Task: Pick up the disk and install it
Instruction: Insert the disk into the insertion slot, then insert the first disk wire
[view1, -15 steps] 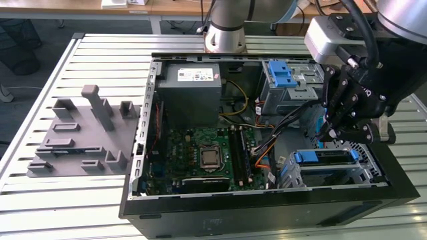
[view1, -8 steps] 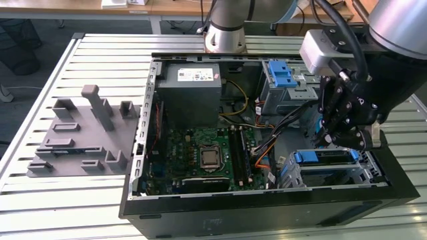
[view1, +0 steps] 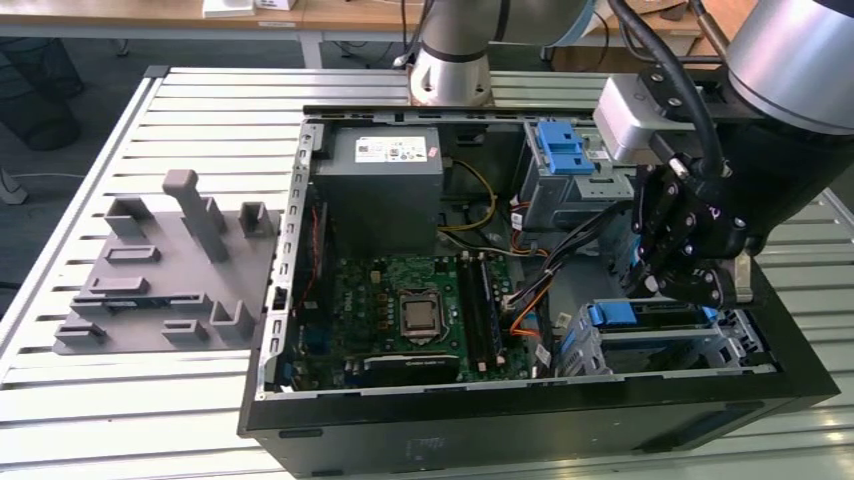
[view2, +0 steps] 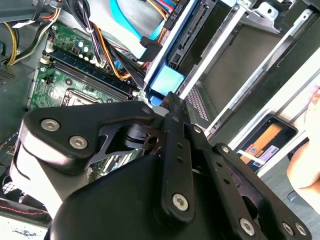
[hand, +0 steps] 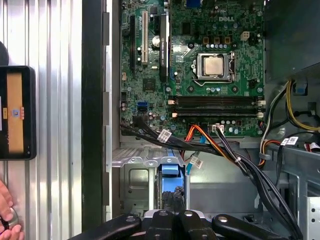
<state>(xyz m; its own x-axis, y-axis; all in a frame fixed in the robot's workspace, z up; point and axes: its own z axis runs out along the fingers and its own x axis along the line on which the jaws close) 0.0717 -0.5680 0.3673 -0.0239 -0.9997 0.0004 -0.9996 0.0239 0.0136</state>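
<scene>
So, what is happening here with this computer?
A robot arm is working inside an open computer case. Its gripper is down at the drive cage, right at the blue bracket end of the disk, which stands in the cage. Whether it grips the disk cannot be told.

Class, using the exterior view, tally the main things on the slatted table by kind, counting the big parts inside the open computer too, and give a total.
Computer case: 1
Motherboard: 1
Power supply: 1
Grey parts tray: 1
Total: 4
</scene>
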